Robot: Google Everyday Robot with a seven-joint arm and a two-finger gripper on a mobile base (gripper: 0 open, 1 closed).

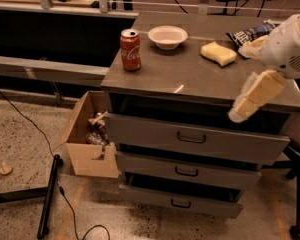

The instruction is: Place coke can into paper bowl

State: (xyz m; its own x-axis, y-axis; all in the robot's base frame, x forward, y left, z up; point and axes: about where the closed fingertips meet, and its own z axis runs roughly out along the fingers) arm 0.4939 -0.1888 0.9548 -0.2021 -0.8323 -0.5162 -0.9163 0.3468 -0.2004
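Upright on the grey cabinet top (190, 79), close to its left edge: the coke can (131, 50), red with a silver top. A little farther back and to the right, apart from the can: the paper bowl (167, 36), white, open side up. Can not yet in the bowl. To the right of the bowl, a yellow sponge (218, 53) lying flat; farther right and back, a dark blue chip bag (250, 34), partly hidden by the white arm (290, 46). At the near right corner of the cabinet, the gripper (242, 109), cream-coloured, slanting down and to the left from that arm, well apart from can and bowl. Wide open, holding nothing. Below the top, three drawers (195, 139) pulled out slightly. On the floor to the left, touching the cabinet, an open cardboard box (87, 144) with crumpled things inside.
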